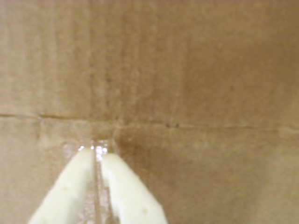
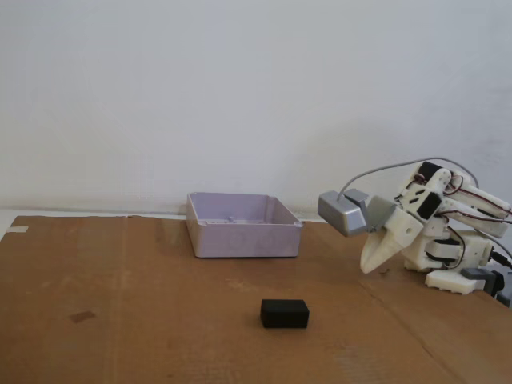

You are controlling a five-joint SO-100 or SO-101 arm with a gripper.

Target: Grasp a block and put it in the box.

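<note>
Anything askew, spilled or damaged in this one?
Nothing stands out. The block sits flat on the cardboard, apart from the upright, seemingly empty box. The gripper is shut, empty, off to the right in the fixed view.

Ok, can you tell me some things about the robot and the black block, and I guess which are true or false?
1. The block is inside the box. False: it lies on the cardboard, in front of the box in the fixed view.
2. The gripper is holding nothing. True: in the wrist view its fingers are together with only cardboard beyond them.
3. The box is black. False: it is pale lilac-grey.
4. In the fixed view, the arm stands to the right of the box. True.
5. The gripper is touching the block. False: they are well apart.
</note>
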